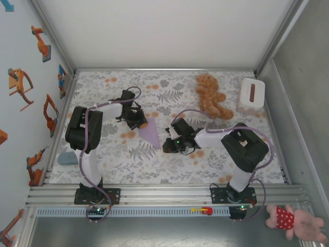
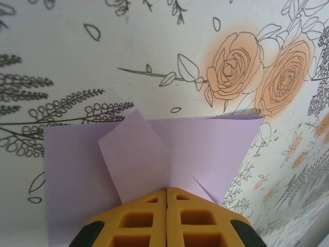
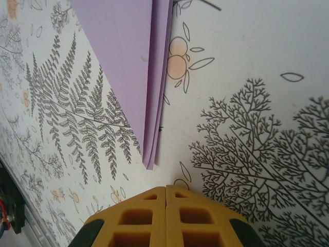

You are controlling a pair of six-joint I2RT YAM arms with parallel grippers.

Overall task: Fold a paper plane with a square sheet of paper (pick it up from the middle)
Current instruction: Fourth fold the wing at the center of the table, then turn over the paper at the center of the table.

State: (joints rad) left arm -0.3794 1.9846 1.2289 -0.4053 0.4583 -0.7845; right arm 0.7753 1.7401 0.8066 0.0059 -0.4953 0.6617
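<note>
**A:** Where is the paper [image 1: 150,131]?

**B:** It lies flat on the table [image 1: 226,159] between the two arms, part-folded into a narrow wedge.

**A:** Which way does it point?

**B:** Seen from the top, its long axis runs from the far side towards the near edge, leaning a little right. The wide end is by the left end effector [image 2: 167,193]. The sharp end aims at the right end effector [image 3: 166,189], which sits just short of it and is not touching.

**A:** And the fingers?

**B:** Both pairs are closed. The right holds nothing. The left's tips sit on the wide end over the centre crease, but I can't tell whether they pinch a layer or only press on it.

**A:** What could go wrong?

**B:** In my judgement, three things. One flap [image 2: 136,154] lies askew across the wide end, so the next crease may come out crooked if it is pressed as it is. The paper is thin and the table looks smooth, so a sideways drag from the left tips could slide the whole wedge instead of folding it. And if the right tips advance along the axis, they could buckle the point or spread the stacked edges there.
</note>
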